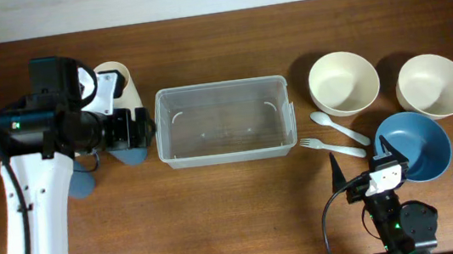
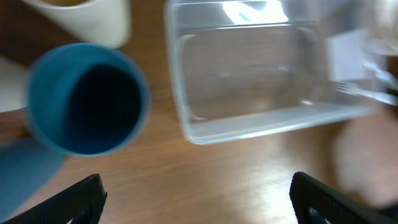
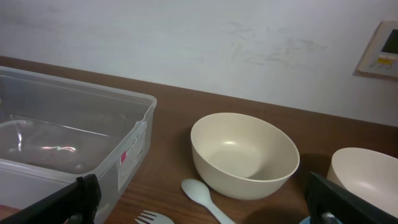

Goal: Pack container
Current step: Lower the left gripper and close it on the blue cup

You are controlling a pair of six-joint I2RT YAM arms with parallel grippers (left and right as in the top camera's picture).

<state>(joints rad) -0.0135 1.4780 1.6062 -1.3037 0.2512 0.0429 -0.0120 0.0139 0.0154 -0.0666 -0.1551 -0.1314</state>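
The container [image 1: 223,120] is a clear, empty rectangular bin at the table's middle; it also shows in the left wrist view [image 2: 261,74] and the right wrist view [image 3: 62,137]. My left gripper [image 1: 146,127] hangs open just left of it, above a blue cup [image 1: 134,153]. In its wrist view the left gripper [image 2: 199,199] has only bare wood between its fingers [image 2: 81,199], and the blue cup [image 2: 87,99] stands upright ahead. My right gripper [image 1: 358,159] is open near the front edge, by the blue bowl [image 1: 414,144]. Its wrist view shows the right gripper [image 3: 202,193] holding nothing.
A cream cup [image 1: 114,76] and a second blue cup [image 1: 82,186] stand by the left arm. Two cream bowls [image 1: 343,82] [image 1: 433,85] sit at the back right. A pale spoon [image 1: 338,127] and fork [image 1: 331,147] lie between the container and the bowls.
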